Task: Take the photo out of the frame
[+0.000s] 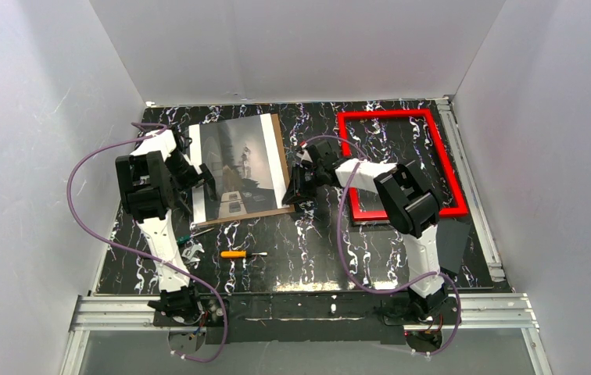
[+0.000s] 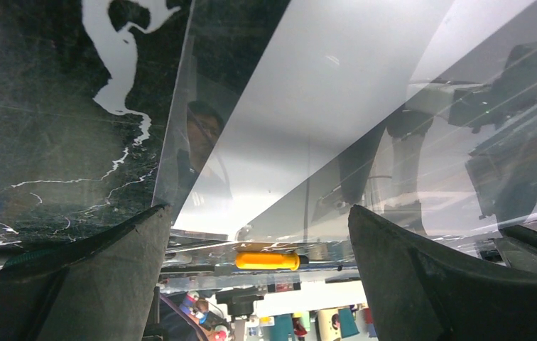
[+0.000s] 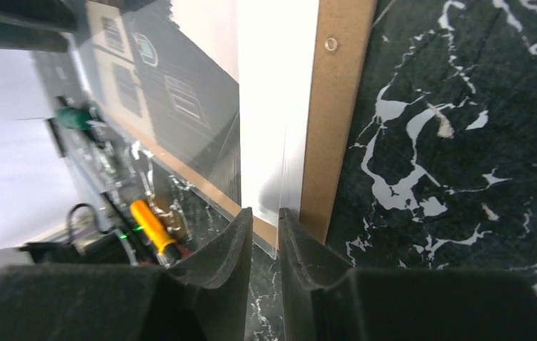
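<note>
The photo (image 1: 238, 168) lies face up on a brown backing board (image 1: 281, 156) at the table's middle left, under a clear sheet. The red frame (image 1: 442, 168) lies apart at the back right with nothing in it. My right gripper (image 1: 299, 191) is at the photo's near right corner. In the right wrist view its jaws (image 3: 266, 220) are pressed on the clear sheet's corner (image 3: 274, 252), beside the board (image 3: 337, 106) and the photo's white strip (image 3: 273, 106). My left gripper (image 1: 198, 178) is at the photo's left edge, wide open (image 2: 258, 234) over the glossy sheet (image 2: 308, 106).
An orange-handled screwdriver (image 1: 234, 254) lies in front of the photo, also in the left wrist view (image 2: 267, 261) and the right wrist view (image 3: 150, 224). Small metal tools (image 1: 191, 248) lie by the left arm. A dark grey sheet (image 1: 455, 242) lies at the right front. White walls stand round the table.
</note>
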You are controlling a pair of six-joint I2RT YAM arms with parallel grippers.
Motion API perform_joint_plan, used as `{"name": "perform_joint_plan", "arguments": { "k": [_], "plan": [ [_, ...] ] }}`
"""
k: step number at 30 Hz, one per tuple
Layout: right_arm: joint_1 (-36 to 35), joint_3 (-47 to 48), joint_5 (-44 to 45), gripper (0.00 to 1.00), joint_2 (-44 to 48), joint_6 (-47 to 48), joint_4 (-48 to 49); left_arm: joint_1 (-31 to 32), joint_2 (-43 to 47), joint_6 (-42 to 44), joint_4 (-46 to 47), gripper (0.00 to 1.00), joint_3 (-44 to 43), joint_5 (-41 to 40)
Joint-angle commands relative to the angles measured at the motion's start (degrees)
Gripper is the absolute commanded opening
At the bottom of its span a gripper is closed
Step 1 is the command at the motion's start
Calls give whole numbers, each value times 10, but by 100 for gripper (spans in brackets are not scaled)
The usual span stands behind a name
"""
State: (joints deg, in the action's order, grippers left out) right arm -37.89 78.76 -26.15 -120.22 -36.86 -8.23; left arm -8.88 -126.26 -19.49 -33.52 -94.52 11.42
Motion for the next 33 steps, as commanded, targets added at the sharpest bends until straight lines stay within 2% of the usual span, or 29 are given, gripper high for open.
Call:
{"name": "perform_joint_plan", "arguments": {
  "k": [1,6,9,15,19,22,26,30,33],
  "plan": [
    [12,-46,-122,29,-41,-102,141,-1,-40,8,-31,96,19,8],
    [33,-54,-176,33,-54,-186,241,-1,-40,8,-31,96,17,9],
    [35,-41,-186,34,-54,-190,237,-1,-40,9,-31,96,17,11],
    [34,-72,-210,33,-37,-241,311,-1,-27,11,-33,96,15,22],
    [33,-84,-214,25,-32,-270,343,-1,11,15,-32,97,20,27],
    [31,-79,-211,18,-36,-270,333,-1,50,16,-32,97,22,28],
    [26,-76,-200,2,-40,-269,323,-2,92,14,-37,98,16,30],
    [17,-79,-172,1,-29,-254,298,-2,104,8,-39,98,7,23],
    [3,-86,-144,1,-23,-259,293,-3,82,6,-44,98,-17,13]
  ]
}}
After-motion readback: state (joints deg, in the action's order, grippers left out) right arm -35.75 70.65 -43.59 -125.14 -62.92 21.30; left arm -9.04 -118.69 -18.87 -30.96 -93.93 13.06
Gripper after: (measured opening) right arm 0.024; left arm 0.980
